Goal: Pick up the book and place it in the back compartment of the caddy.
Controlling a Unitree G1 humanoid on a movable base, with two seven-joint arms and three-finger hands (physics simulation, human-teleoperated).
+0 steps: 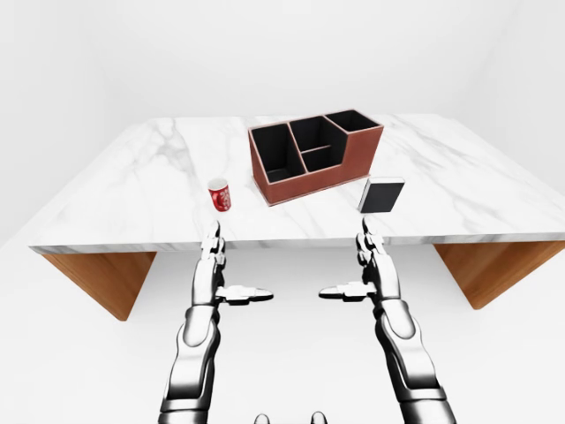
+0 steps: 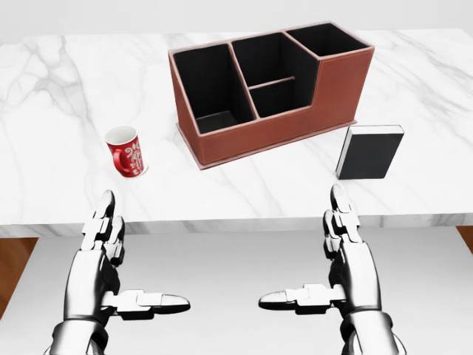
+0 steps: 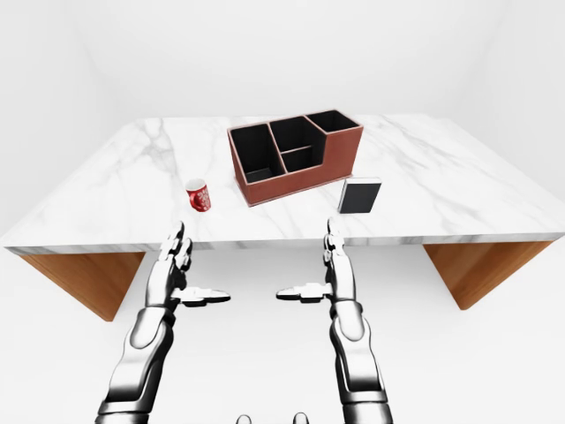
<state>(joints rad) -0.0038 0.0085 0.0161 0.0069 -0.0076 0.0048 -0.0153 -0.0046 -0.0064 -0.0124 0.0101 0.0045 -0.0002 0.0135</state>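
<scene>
Both robot hands hanging open below the tabletop edge, nothing grabbed yet.

The left robot hand point(image 2: 111, 259) and the right robot hand point(image 2: 341, 255) sit low in the head view with fingers pointing up and thumbs sticking inward toward each other, spread apart and holding nothing, neither touching the marble tabletop point(image 2: 44, 111). The book point(image 2: 369, 151), dark cover with white page edges, stands upright on the tabletop just above the right robot hand in the head view, right beside the lower right corner of the caddy point(image 2: 266, 126) but not touching it as far as I can see. The caddy is a reddish-brown box with black compartments, all looking empty. A red patterned mug point(image 2: 126, 151) stands left of the caddy, above the left robot hand.
</scene>
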